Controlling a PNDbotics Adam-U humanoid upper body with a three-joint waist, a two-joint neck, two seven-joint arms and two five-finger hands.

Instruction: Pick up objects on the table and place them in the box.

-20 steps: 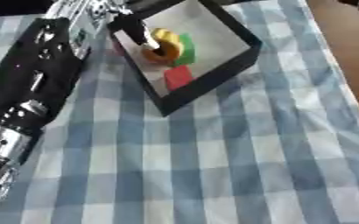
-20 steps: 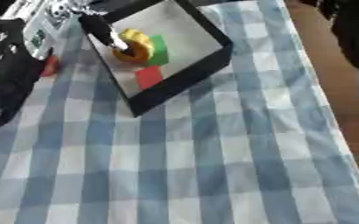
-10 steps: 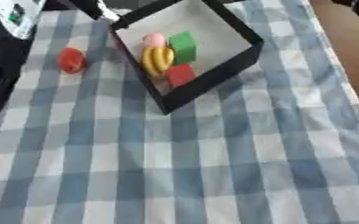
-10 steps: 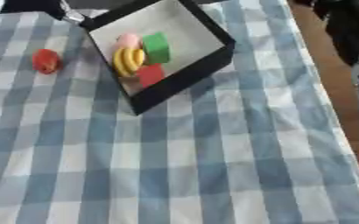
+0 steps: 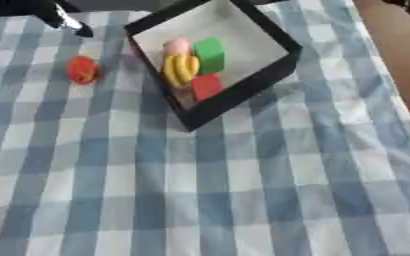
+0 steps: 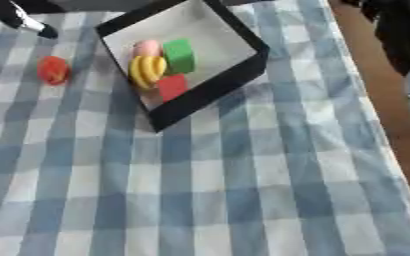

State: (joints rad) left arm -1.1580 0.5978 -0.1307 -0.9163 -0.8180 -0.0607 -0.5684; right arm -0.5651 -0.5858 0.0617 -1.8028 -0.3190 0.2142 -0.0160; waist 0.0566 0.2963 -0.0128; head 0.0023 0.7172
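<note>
The checked tablecloth [image 5: 243,200] lies bare from the middle down to six o'clock. The black box [image 5: 243,95], turned cornerwise at twelve o'clock, holds a banana [image 5: 179,70] lying lengthwise toward twelve, a green block [image 5: 210,54], a red block [image 5: 207,86] and something pink [image 5: 177,47]. A red object [image 5: 82,69], perhaps a fruit, sits at ten o'clock, left of the box. The left hand [image 5: 55,14] shows at eleven, apart from it; whether its fingers are spread or curled I cannot tell.
</note>
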